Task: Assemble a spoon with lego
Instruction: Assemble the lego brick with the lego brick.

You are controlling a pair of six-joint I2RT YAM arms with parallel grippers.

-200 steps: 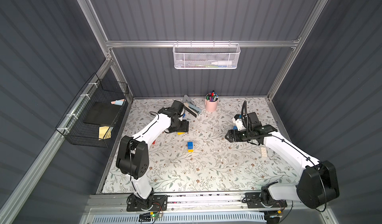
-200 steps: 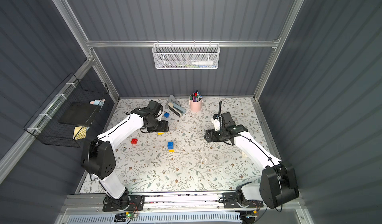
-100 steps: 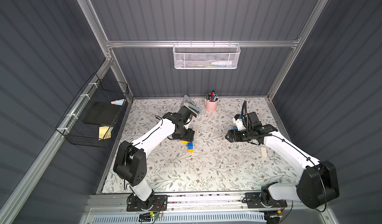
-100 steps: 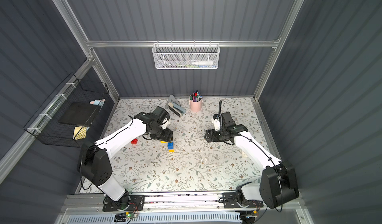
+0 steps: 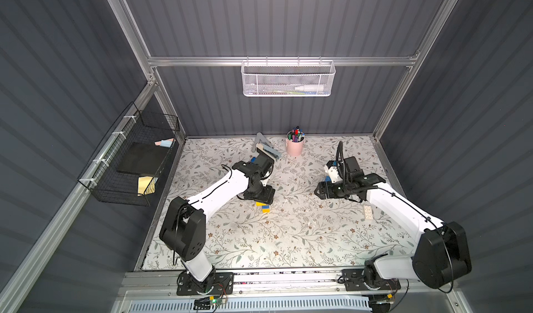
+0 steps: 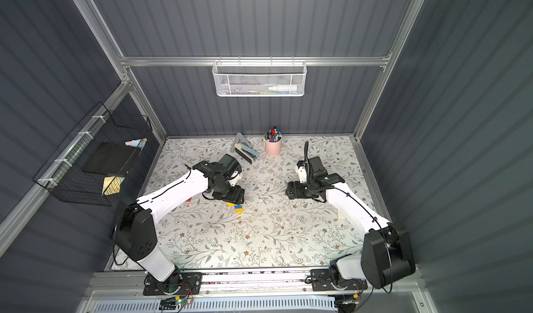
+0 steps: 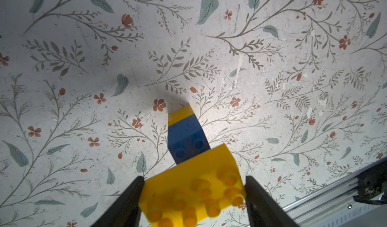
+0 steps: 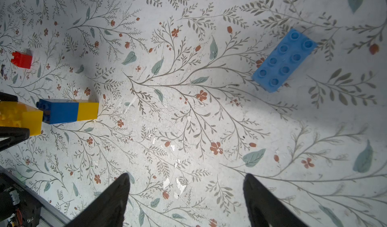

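The spoon [image 7: 186, 136] is a short joined row of one dark blue and one yellow lego brick lying on the floral mat, seen in both top views [image 5: 265, 208] [image 6: 238, 209] and in the right wrist view [image 8: 67, 110]. My left gripper [image 7: 194, 180] [image 5: 261, 194] is shut on a yellow eight-stud brick [image 7: 194, 190] [image 8: 21, 119] at the row's studded blue end; I cannot tell whether they touch. My right gripper [image 8: 186, 177] [image 5: 318, 191] hangs open and empty over bare mat. A light blue brick [image 8: 283, 60] lies beyond it.
A red brick [image 8: 21, 59] [image 6: 189, 200] lies left of the row, partly behind my left arm. A white brick [image 5: 367, 212] rests by my right forearm. A pink pen cup [image 5: 295, 147] and a grey tool [image 5: 266, 148] stand at the back. A black wire basket [image 5: 129, 164] hangs on the left wall.
My left arm has swung from the back left toward the middle, carrying the yellow brick to the blue and yellow row. The right arm has stayed still.
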